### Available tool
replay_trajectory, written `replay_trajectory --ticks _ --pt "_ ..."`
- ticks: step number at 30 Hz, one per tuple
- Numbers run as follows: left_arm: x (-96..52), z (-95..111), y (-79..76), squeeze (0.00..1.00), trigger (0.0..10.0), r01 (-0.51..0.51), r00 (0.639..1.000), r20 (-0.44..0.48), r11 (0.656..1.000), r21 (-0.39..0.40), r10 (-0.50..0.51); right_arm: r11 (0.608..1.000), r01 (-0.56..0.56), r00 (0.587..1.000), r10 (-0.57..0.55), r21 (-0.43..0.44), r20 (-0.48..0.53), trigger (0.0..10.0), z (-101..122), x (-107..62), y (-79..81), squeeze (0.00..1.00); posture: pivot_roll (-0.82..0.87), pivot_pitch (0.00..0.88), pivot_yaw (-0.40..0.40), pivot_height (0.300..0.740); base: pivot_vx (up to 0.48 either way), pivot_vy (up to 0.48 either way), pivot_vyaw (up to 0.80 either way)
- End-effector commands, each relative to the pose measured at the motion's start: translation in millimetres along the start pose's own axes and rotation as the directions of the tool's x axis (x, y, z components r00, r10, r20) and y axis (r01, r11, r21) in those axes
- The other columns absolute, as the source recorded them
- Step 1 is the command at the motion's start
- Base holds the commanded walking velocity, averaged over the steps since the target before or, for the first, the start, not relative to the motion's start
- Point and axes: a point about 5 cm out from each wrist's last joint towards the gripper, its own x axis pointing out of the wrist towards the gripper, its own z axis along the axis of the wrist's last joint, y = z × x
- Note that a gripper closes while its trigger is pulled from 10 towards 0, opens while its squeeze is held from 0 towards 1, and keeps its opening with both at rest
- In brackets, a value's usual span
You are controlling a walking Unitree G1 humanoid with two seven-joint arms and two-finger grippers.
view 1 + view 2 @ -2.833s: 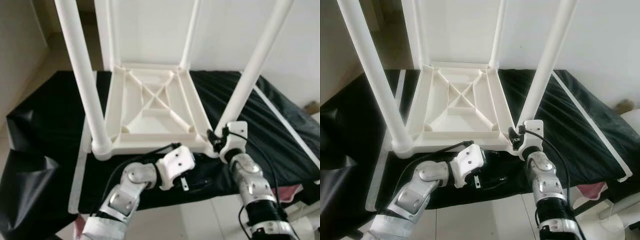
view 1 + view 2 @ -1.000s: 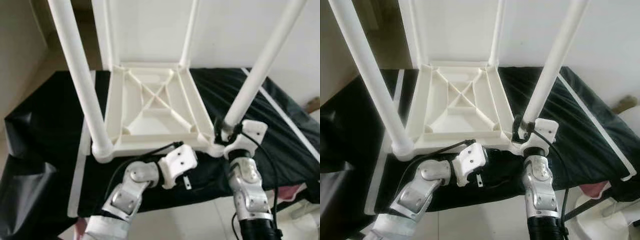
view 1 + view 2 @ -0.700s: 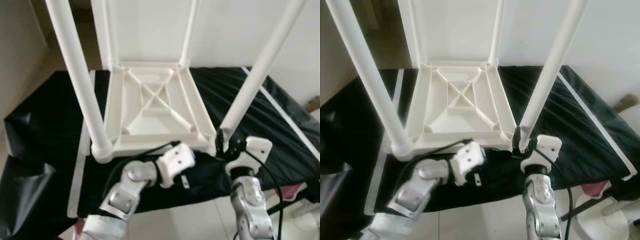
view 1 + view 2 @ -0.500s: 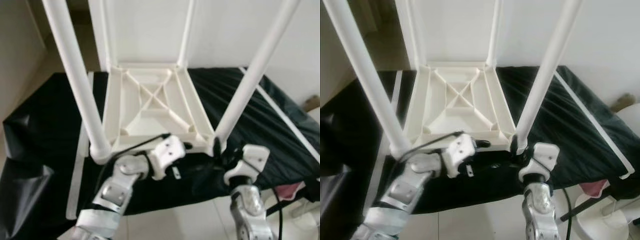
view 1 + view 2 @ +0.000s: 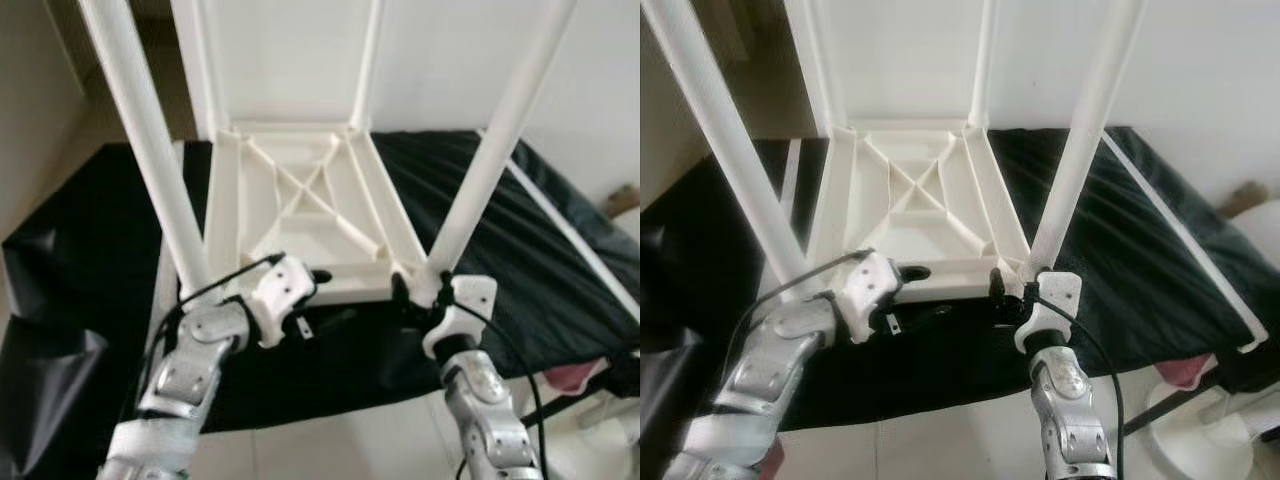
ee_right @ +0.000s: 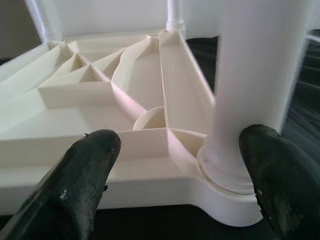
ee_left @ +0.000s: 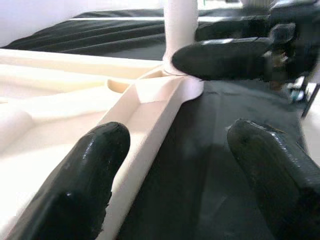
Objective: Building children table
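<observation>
Though upturned, table (image 5: 300, 215) between tools (image 6: 175, 165)

Smooth white plastic on the upturned table (image 5: 300, 215), its ribbed underside faintly glossy, and the round legs (image 5: 495, 150) have the same slick sheen. Beneath it lies a black sheet (image 5: 520, 250), creased and shiny like thin plastic film. Silver metal arms (image 5: 1065, 420) gleam; the black fingers (image 6: 82, 175) look matt and rubbery.

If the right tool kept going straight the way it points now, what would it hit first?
Probably the table's near rim beside the leg's base: the right tool is open, with that corner between its fingers. Depth is hard to judge, so contact may be very near.
</observation>
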Motion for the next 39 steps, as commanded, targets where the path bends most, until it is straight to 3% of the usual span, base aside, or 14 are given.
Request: replay_trajectory --ticks 1,8,15,19,24,26,27,30,32,34,36,39 --pt "-2.7 3 -11.9 0.0 10.0 0.116 0.993 0.0 0.993 -0.006 -0.116 0.998 -0.069 0.997 0.07 0.006 -0.013 10.0 1 7.6 5.1 0.0 0.09 0.0 -0.108 0.74 0.0 0.0 0.0" --pt "-14.2 -4 -20.8 0.0 10.0 0.163 0.985 -0.044 0.986 -0.036 -0.165 0.989 -0.144 0.989 0.143 -0.021 -0.034 10.0 1 17.0 3.9 0.0 0.13 0.0 -0.126 0.74 0.0 0.0 0.0" --pt "-32.1 -11 -9.4 0.0 10.0 0.067 0.992 -0.102 0.997 -0.036 -0.071 0.973 -0.229 0.972 0.228 -0.028 -0.054 10.0 -4 22.9 12.9 0.0 0.16 0.0 -0.132 0.74 0.0 0.0 0.0" --pt "-55.1 -19 2.9 0.0 10.0 -0.014 0.983 -0.184 0.999 -0.038 0.006 0.992 -0.117 0.993 0.117 -0.037 -0.022 10.0 5 36.3 -13.3 0.0 0.17 0.0 -0.131 0.74 0.0 0.0 0.0" --pt "-76.5 -24 14.8 0.0 10.0 -0.066 0.965 -0.256 0.997 -0.027 0.056 0.997 -0.027 1.0 0.027 -0.076 0.002 10.0 12 41.2 -38.5 0.0 0.17 0.0 -0.127 0.74 0.0 0.0 0.0" --pt "-77.8 -24 15.6 0.0 10.0 -0.068 0.964 -0.26 0.997 -0.027 0.059 0.997 -0.021 1.0 0.022 -0.078 0.004 10.0 13 41.5 -40.2 0.0 0.17 0.0 -0.127 0.74 0.0 0.0 0.0" --pt "-86.8 -25 21.8 0.0 10.0 -0.094 0.956 -0.28 0.995 -0.016 0.086 0.996 0.031 0.999 -0.029 -0.086 0.014 10.0 16 41.1 -52.1 0.0 0.17 0.0 -0.123 0.74 0.0 0.0 0.0" --pt "-95.4 -26 27.4 0.0 10.0 -0.119 0.947 -0.302 0.993 -0.005 0.112 0.993 0.074 0.997 -0.072 -0.091 0.021 10.0 18 39.8 -62.1 0.0 0.17 0.0 -0.123 0.74 0.0 0.0 0.0" --pt "-112.5 -30 37.9 0.0 10.0 -0.169 0.922 -0.351 0.985 0.015 0.164 0.985 0.136 0.99 -0.134 -0.104 0.033 10.0 20 37.2 -78.3 0.0 0.16 0.0 -0.116 0.74 0.0 0.0 0.0" --pt "-118.9 -32 41.4 0.0 10.0 -0.185 0.91 -0.374 0.983 0.015 0.177 0.983 0.147 0.989 -0.144 -0.106 0.036 10.0 20 36.5 -82.0 0.0 0.16 0.0 -0.111 0.74 0.0 0.0 0.0" --pt "-136.2 -36 50.9 0.0 10.0 -0.222 0.883 -0.419 0.975 0.024 0.211 0.976 0.183 0.983 -0.178 -0.118 0.046 10.0 22 33.0 -93.7 0.0 0.15 0.0 -0.1 0.74 0.0 0.0 0.0" --pt "-142.8 -37 55.3 0.0 10.0 -0.238 0.87 -0.436 0.971 0.032 0.228 0.971 0.202 0.979 -0.197 -0.128 0.051 10.0 23 30.1 -101.0 0.0 0.14 0.0 -0.098 0.74 0.0 0.0 0.0"
